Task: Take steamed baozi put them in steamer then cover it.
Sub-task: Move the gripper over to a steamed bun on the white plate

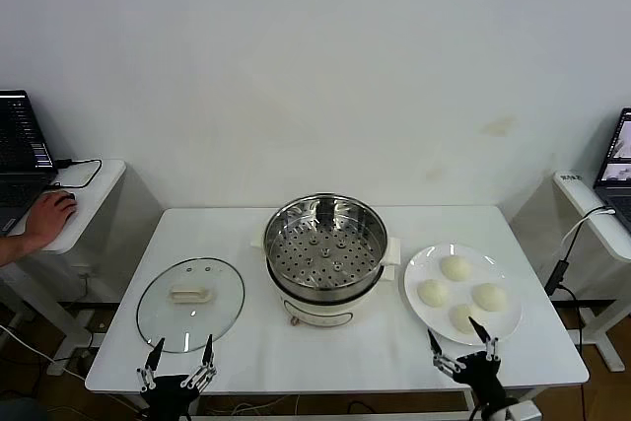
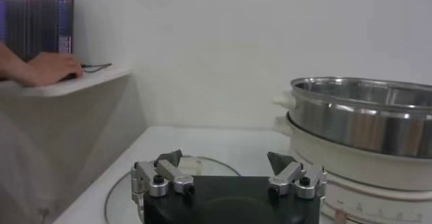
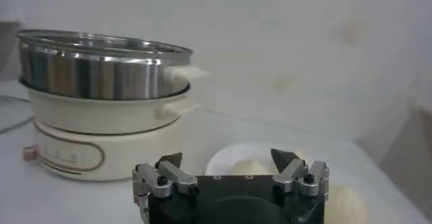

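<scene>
Looking down from the head camera: steamer (image 1: 326, 258) at the middle of a white table (image 1: 246, 234), perforated tray bare, no lid on. Glass cover (image 1: 190, 304) flat on the tabletop to the robot's left of the pot, cream handle up. Four buns (image 1: 461, 294) together on a white plate (image 1: 422, 265) to the right of the pot. Left gripper (image 1: 178, 361) raised at the near table edge, just in front of the cover, fingers spread wide, holding nothing. Right gripper (image 1: 463, 349) at the near edge of the plate, fingers likewise spread wide and empty, tips well above the nearest bun.

Seen only from the left wrist camera: the steel pot wall side-on (image 2: 361, 114), stacked on its cream base, and the cover's rim (image 2: 202, 161) lying beyond the open left gripper (image 2: 226, 163). Seen only from the right wrist camera: a side handle and a rounded panel outline on the steamer's base (image 3: 108, 117), with the plate (image 3: 219, 161) and buns close beyond the open right gripper (image 3: 227, 159).

Plain white wall behind. Side desks on both flanks, each with a laptop (image 1: 22, 150); a person's hand (image 1: 44, 219) resting on the left desk. Cables trailing on the floor. No readable writing or brand anywhere.
</scene>
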Robot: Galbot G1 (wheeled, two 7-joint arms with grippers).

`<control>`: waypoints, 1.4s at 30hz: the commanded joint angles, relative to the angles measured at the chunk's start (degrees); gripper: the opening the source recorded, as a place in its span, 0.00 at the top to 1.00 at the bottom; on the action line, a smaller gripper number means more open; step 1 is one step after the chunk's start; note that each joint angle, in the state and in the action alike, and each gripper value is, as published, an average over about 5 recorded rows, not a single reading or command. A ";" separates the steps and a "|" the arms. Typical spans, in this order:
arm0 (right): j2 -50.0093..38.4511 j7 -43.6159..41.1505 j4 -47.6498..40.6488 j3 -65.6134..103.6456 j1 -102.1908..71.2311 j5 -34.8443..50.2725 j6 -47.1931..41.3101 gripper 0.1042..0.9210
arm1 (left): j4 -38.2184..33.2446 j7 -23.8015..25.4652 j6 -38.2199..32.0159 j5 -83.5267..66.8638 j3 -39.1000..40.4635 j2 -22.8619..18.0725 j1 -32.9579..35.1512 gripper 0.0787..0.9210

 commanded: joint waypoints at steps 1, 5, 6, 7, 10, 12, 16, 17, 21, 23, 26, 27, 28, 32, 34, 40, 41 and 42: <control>-4.46 0.19 -0.76 2.76 3.43 -10.04 -0.63 0.12 | -0.89 -0.23 3.73 3.16 -0.47 1.11 -1.60 0.12; -12.18 -2.81 -4.10 3.67 8.84 -15.77 -2.86 0.12 | -0.99 0.08 4.22 7.07 -0.90 1.90 -2.32 0.12; -14.53 -3.82 -5.36 3.34 10.71 -17.47 -2.99 0.12 | -1.02 0.21 4.21 7.97 -0.95 2.02 -2.46 0.12; -16.49 -4.78 -6.78 2.79 12.52 -18.94 -2.79 0.12 | -1.06 0.31 4.19 8.60 -0.96 2.10 -2.57 0.12; -22.65 -9.49 -11.72 0.07 19.21 -23.42 -2.04 0.12 | -1.11 0.37 4.10 9.98 -0.83 2.04 -2.93 0.12; -26.45 -13.99 -15.16 -2.75 24.29 -25.31 -1.79 0.12 | -1.06 0.28 4.06 10.45 -0.73 1.91 -3.22 0.12; -32.92 -21.31 -21.09 -12.85 36.72 -24.63 -1.69 0.12 | -1.19 0.12 4.10 10.83 -0.71 1.92 -3.72 0.12; -34.16 -22.94 -22.46 -15.98 40.38 -23.86 -1.70 0.12 | -1.27 0.08 4.11 10.95 -0.73 1.96 -3.81 0.12; -37.16 -30.01 -28.45 -30.15 55.75 -19.57 -2.11 0.12 | -1.40 -0.28 4.03 12.13 -0.64 1.98 -4.06 0.12; -37.35 -33.12 -31.75 -37.90 62.89 -17.15 -2.24 0.12 | -1.32 -0.68 3.90 12.76 -0.50 1.83 -4.09 0.12; -36.35 -37.92 -36.95 -48.87 72.99 -14.27 -2.17 0.12 | -1.16 -1.11 3.79 13.07 -0.38 1.70 -4.16 0.12; -35.90 -39.40 -38.40 -52.03 75.59 -13.55 -2.20 0.12 | -1.15 -1.17 3.79 13.06 -0.41 1.76 -4.22 0.12; -35.42 -40.93 -39.75 -55.18 78.04 -13.23 -2.19 0.12 | -1.17 -1.19 3.81 13.05 -0.47 1.84 -4.29 0.12; -33.56 -46.22 -44.55 -64.98 85.29 -12.65 -1.65 0.12 | -1.32 -1.16 3.94 12.98 -0.73 2.44 -4.66 0.12; -32.17 -48.58 -47.16 -68.97 88.71 -12.29 -1.04 0.12 | -1.25 -1.15 3.97 12.93 -0.85 2.64 -4.87 0.12; -27.64 -52.40 -52.62 -75.97 94.83 -12.75 1.29 0.12 | -0.80 -1.12 3.98 12.85 -0.95 2.88 -5.15 0.12; -27.18 -52.73 -53.03 -76.82 95.26 -12.96 1.52 0.12 | -0.73 -1.11 4.00 12.86 -0.96 2.99 -5.25 0.12; -26.75 -53.01 -53.35 -77.72 95.60 -13.15 1.77 0.12 | -0.68 -1.10 4.03 12.86 -1.00 3.10 -5.38 0.12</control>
